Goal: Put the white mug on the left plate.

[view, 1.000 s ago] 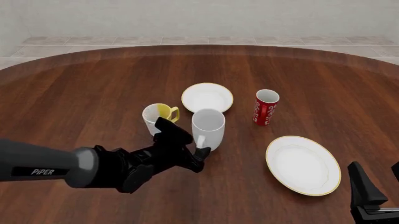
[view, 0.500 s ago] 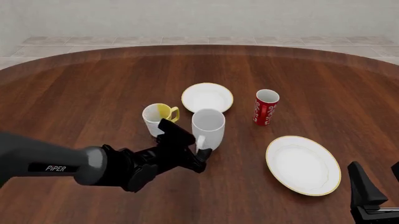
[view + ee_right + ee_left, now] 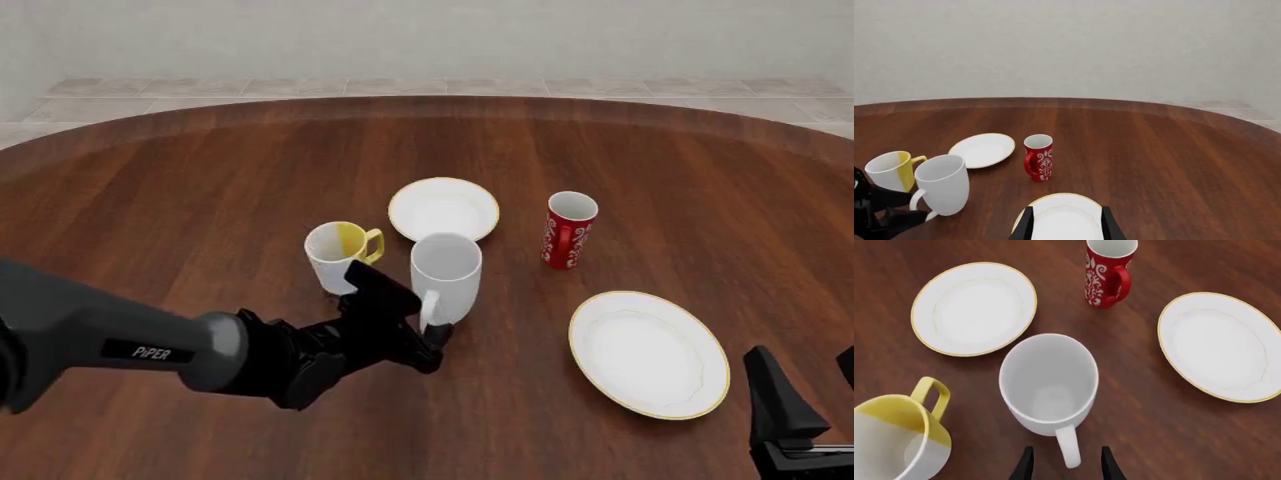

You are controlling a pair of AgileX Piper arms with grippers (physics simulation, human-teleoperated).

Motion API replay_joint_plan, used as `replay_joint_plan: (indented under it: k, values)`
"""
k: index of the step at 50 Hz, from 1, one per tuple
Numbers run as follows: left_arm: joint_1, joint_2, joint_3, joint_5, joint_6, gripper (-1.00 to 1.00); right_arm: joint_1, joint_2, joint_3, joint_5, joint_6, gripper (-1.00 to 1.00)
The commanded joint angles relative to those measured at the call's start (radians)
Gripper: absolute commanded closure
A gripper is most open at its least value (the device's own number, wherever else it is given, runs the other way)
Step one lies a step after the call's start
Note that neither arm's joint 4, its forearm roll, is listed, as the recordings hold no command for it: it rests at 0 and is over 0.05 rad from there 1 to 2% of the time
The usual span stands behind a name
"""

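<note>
Through the left wrist camera, the tall, plain all-white mug [image 3: 1049, 382] is standing upright on the dark wooden table [image 3: 1134, 415], its white handle pointing back between the two black fingertips [image 3: 1024, 467] of the left gripper [image 3: 1066, 467]. The fingers are sitting spread, one on each side of the handle with a gap on both sides — not clamped on it. The smaller round white plate with a thin gold rim [image 3: 974, 307] is lying just beyond the mug, apart from it. A smaller white mug with a yellow inside and handle [image 3: 897, 440] is standing beside the white mug, a red patterned cup [image 3: 1106, 272] is standing further off, and a larger gold-rimmed white plate [image 3: 1221, 345] is lying off to the other side.

In the front view, the white mug [image 3: 446, 277] is sitting just in front of the smaller plate [image 3: 445, 209], on bare wood, with the yellow-lined mug [image 3: 339, 253] close on its left. The left gripper [image 3: 424, 338] is reaching in low from the left, its tips at the mug's handle. The red cup [image 3: 570, 230] is standing to the right, and the larger plate [image 3: 650, 353] is lying nearer on the right. The right gripper [image 3: 787, 410] is waiting at the lower right corner, well apart from everything.

From the right wrist camera, the right gripper [image 3: 1066, 227] is holding its two fingers apart, empty, above the larger plate [image 3: 1064, 217]. The white mug [image 3: 942, 184] is standing upright — its handle meeting the dark left gripper [image 3: 891, 210].
</note>
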Motion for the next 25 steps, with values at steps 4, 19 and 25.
replay_joint_plan:
  k: [4,19,25]
  values:
    - [0.002,0.023,-0.006,-0.005,0.002,-1.0,-0.001,-0.008,0.0,0.006,0.002,-1.0]
    - [-0.014,0.031,-0.006,-0.013,-0.005,-1.0,-0.001,-0.008,0.0,0.006,0.001,-1.0]
    - [0.0,0.008,0.015,-0.033,0.018,1.0,0.0,-0.008,0.0,0.006,0.0,-1.0]
